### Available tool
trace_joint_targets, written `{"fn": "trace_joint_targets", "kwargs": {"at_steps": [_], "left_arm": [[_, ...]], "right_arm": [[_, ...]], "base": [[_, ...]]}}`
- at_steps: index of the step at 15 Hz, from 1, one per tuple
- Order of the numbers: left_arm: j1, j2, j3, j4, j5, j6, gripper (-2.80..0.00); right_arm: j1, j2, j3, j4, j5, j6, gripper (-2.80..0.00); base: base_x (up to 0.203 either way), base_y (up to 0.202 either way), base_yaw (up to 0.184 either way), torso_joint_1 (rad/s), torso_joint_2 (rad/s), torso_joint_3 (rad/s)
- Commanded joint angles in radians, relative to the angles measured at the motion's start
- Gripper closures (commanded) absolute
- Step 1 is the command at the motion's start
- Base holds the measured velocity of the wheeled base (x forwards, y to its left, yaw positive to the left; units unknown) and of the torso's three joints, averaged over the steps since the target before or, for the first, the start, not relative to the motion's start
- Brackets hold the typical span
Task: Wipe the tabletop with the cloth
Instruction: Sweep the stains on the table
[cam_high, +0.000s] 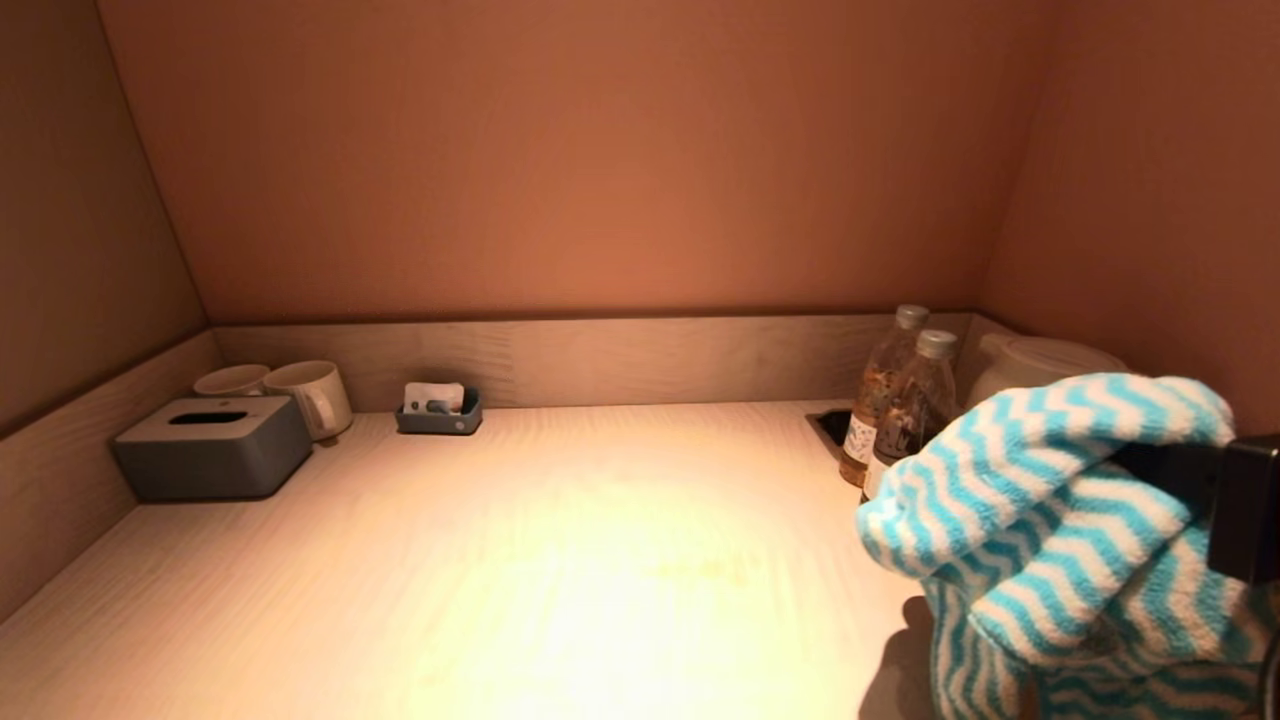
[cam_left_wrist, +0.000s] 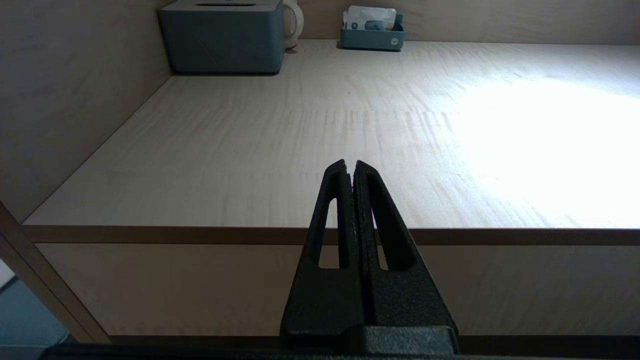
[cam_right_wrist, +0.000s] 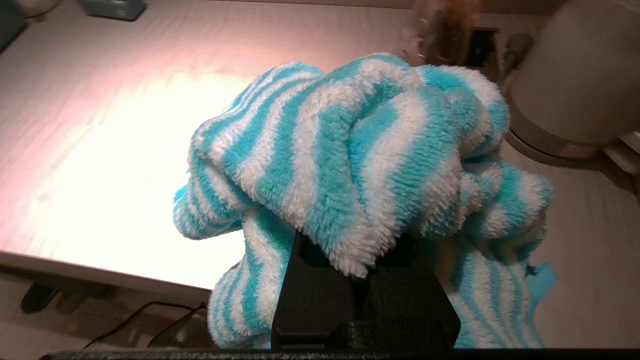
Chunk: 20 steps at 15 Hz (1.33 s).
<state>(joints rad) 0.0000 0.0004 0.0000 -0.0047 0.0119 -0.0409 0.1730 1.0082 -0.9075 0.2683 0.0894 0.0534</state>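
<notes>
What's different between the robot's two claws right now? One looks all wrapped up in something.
The right claw grips a blue-and-white striped cloth that drapes over it, hiding its fingers; the left claw holds nothing, its fingers pressed together. The right claw is over the tabletop near the two bottles; the left claw sits back at the table's front edge, off the work area. Both are black.

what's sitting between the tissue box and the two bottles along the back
A small tray holding packets, then bare tabletop up to the bottles; the head view shows it.
</notes>
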Motion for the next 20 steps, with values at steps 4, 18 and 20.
{"fn": "trace_joint_targets", "kwargs": {"at_steps": [4, 18, 20], "left_arm": [[0.000, 0.000, 0.000, 0.000, 0.000, -0.001, 0.00], [0.000, 0.000, 0.000, 0.000, 0.001, -0.001, 0.00], [0.000, 0.000, 0.000, 0.000, 0.000, -0.001, 0.00]], "right_arm": [[0.116, 0.183, -0.087, 0.002, 0.008, 0.031, 0.00], [0.214, 0.819, -0.217, 0.005, -0.074, 0.093, 0.00], [0.220, 0.901, -0.214, 0.002, -0.115, 0.094, 0.00]], "base": [[0.000, 0.000, 0.000, 0.000, 0.00, 0.000], [0.000, 0.000, 0.000, 0.000, 0.00, 0.000], [0.000, 0.000, 0.000, 0.000, 0.00, 0.000]]}}
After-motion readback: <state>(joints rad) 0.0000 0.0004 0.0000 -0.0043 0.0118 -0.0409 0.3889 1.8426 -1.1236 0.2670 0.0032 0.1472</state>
